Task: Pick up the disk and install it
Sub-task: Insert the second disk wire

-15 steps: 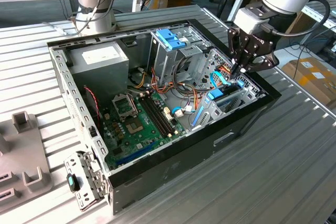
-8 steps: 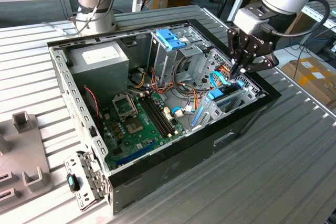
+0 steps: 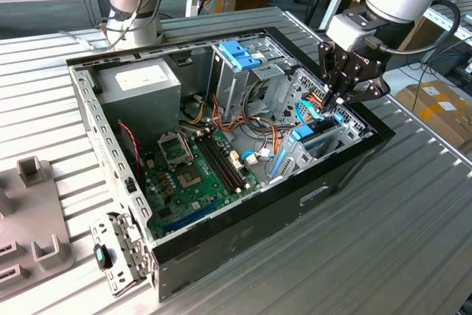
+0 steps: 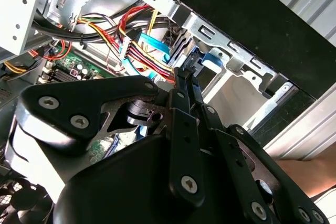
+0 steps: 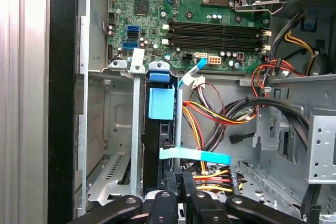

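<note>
The disk point(image 5: 157, 145) stands on edge in the drive bay at the case's corner, on the exterior view's right. Its light-blue carrier point(image 5: 160, 103) faces the motherboard. My gripper point(image 5: 182, 178) is at the disk's outer end, fingers point(image 5: 173, 192) pressed close together with the thin carrier rail running in between them. In the second wrist view the gripper point(image 4: 188, 72) ends at the blue carrier point(image 4: 210, 59) inside the metal bay. In the exterior view the gripper point(image 3: 338, 102) reaches down into the bay, just above the disk point(image 3: 318, 136).
The open computer case point(image 3: 346, 175) lies on a slatted metal table. A tall drive cage with a blue latch point(image 3: 240, 53), the power supply point(image 3: 140, 82) and the motherboard point(image 3: 192, 175) lie inside. Coloured cable bundles point(image 5: 220, 114) and a flat blue cable point(image 5: 194, 156) run beside the bay.
</note>
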`<action>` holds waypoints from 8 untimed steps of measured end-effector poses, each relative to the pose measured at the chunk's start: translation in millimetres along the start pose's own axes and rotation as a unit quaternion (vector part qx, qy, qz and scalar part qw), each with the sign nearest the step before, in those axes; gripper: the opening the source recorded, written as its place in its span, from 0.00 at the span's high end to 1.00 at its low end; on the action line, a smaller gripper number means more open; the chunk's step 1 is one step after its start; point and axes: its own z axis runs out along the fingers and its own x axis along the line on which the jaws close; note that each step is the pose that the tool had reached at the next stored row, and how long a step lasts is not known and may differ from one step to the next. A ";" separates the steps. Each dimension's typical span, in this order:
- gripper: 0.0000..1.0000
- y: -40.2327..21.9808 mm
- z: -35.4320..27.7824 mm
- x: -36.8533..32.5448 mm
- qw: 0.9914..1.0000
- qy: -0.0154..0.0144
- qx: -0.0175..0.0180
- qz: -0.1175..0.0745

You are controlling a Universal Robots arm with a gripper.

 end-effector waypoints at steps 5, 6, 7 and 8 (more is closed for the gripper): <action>0.84 0.1 0.1 3.0 1.000 0.000 0.000 0.000; 0.84 0.2 0.0 3.9 1.000 0.000 0.000 0.000; 0.84 0.4 0.7 4.9 1.000 0.000 0.000 0.000; 0.84 1.2 2.1 5.5 1.000 0.000 0.000 0.000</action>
